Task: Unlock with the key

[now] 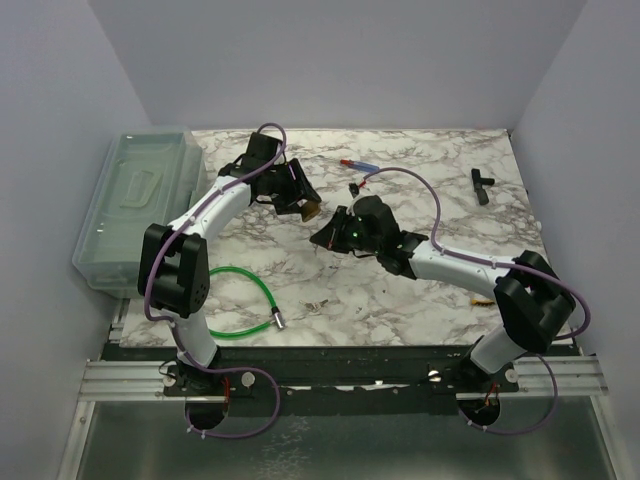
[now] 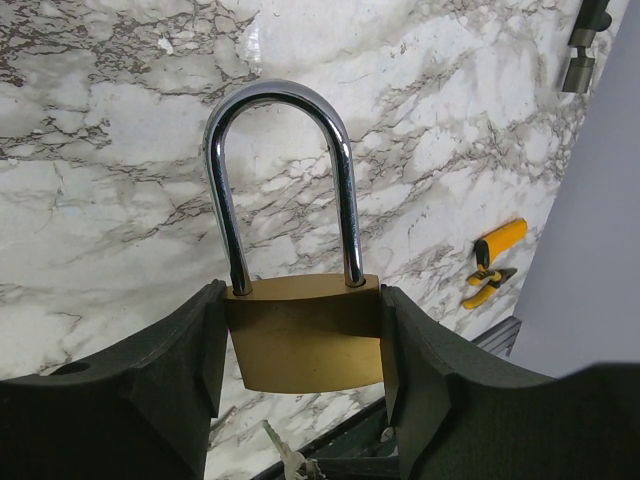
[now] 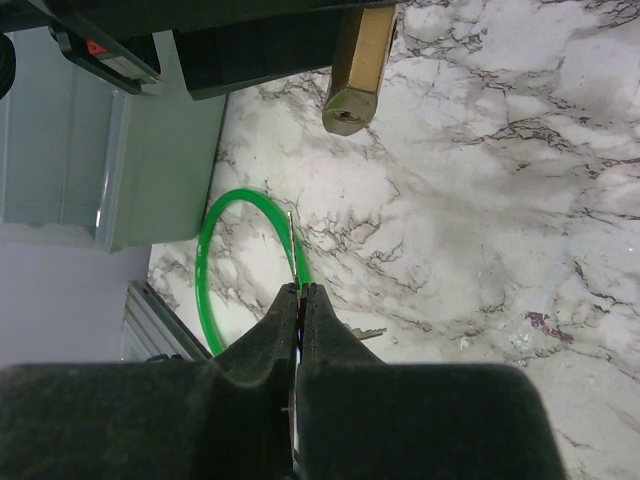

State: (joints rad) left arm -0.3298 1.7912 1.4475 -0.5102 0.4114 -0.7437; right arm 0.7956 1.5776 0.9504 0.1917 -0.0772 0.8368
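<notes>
**Key lined up below the padlock's keyhole**

The left gripper (image 2: 300, 350) has its fingers partly spread and clamped on the brass padlock (image 2: 305, 335), shackle closed, body held above the marble surface (image 1: 400, 290). The right gripper (image 3: 298, 295) has its fingers pressed fully together on the key (image 3: 292, 235), whose thin blade points toward the padlock's keyhole, still well apart from it. This looks like the alignment step. Next, the blade must meet the slot squarely before turning.

White-grey marble tabletop (image 1: 400, 290); plain pale walls (image 1: 350, 60) on three sides; even light.
</notes>
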